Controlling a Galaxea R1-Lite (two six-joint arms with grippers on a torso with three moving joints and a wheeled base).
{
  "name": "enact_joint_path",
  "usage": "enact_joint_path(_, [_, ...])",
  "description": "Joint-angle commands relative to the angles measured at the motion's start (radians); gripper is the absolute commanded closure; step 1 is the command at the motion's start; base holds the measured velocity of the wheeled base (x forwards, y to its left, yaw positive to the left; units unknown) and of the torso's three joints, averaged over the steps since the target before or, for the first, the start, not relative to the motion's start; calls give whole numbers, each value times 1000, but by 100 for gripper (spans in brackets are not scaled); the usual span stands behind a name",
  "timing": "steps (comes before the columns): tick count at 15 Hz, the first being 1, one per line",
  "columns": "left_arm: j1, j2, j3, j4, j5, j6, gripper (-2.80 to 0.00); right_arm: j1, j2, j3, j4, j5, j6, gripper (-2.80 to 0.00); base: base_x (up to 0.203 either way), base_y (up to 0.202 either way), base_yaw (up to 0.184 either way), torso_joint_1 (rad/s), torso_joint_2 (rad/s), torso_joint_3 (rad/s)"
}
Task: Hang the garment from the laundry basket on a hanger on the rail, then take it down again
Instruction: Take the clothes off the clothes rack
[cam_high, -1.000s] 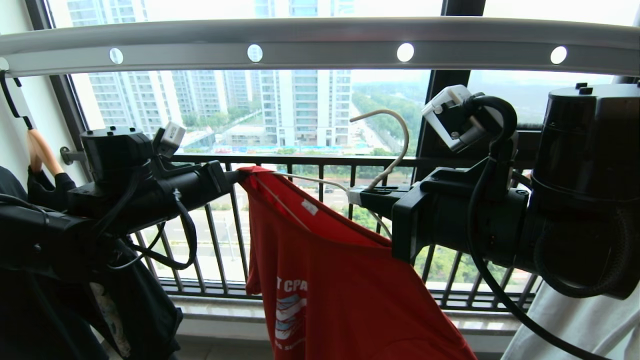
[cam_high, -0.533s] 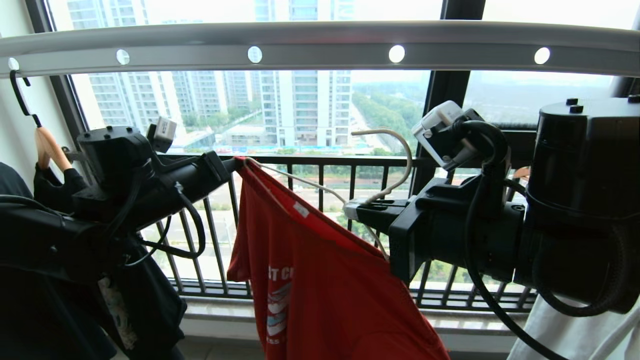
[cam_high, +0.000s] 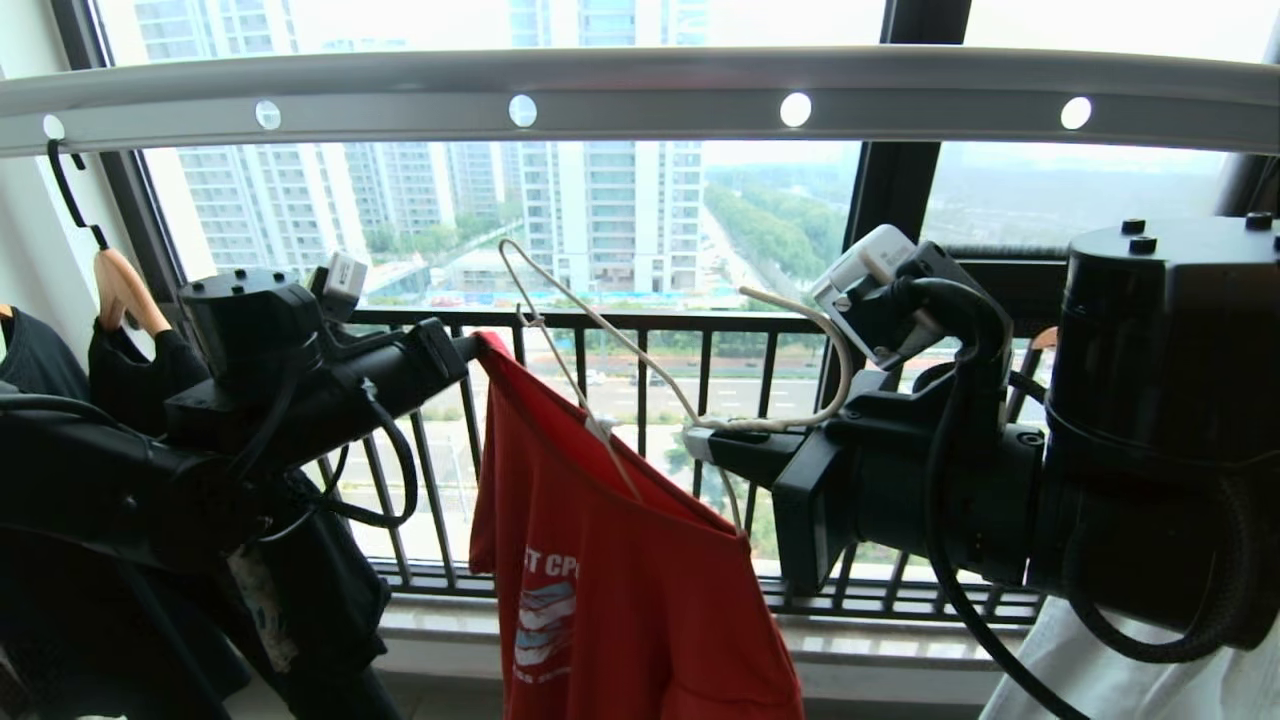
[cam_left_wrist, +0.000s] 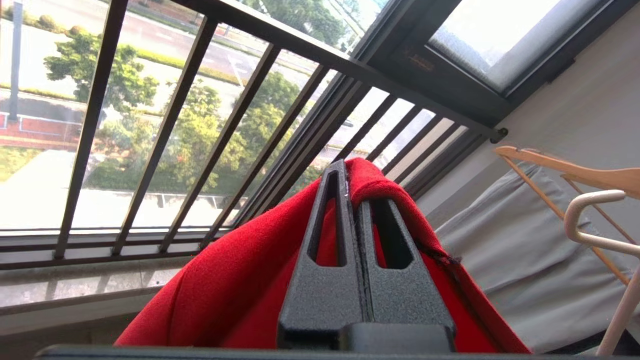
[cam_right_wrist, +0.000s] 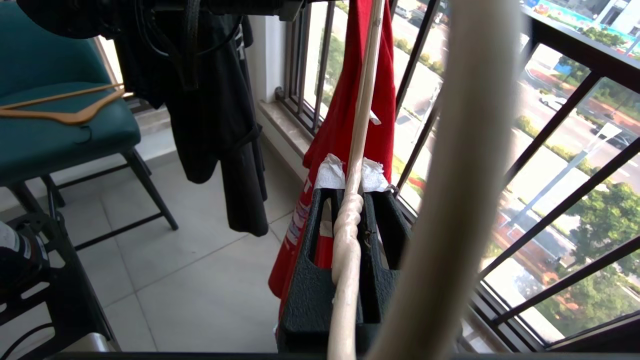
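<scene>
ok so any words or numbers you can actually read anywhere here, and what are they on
"T CP", partly cut off by a fold: white print on the chest of the red T-shirt.
Smaller white lines under that graphic: too small to read.
White neck tag: no legible text.
Dark plate on the window frame: blurred, unreadable.

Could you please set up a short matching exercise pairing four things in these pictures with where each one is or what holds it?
Things:
1. red T-shirt
2. wire hanger
3. wooden hanger
4. rail

Places or states:
A. lying on the green chair seat
B. running overhead across the window
C. pinched at its edge by the left end effector
D. clamped at its twisted neck by the right end effector

Pairs: 1-C, 2-D, 3-A, 4-B
</scene>
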Motion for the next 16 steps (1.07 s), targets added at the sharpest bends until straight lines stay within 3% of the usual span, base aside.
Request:
enact_joint_path(1, [-33,5,31,-3,-6,47,0,0,14,-4,-7,-3,1,0,0,0,0,0,0,0])
enact_joint_path(3, [-79,11,69,-2,-5,133,0,-1,32,-7,-8,-4,5,0,0,0,0,0,0,0])
enact_joint_path(4, [-101,8,77,1,-3,145,0,-4,41,-9,-22,-4,8,0,0,0,0,0,0,0])
enact_joint_path(12, [-190,-58,133,4,-1,158,0,-57,237,10,-399,-75,23,0,0,0,0,0,0,0])
enact_joint_path(16, [-210,-91,159,5,-1,186,0,-61,282,11,-454,-102,27,0,0,0,0,0,0,0])
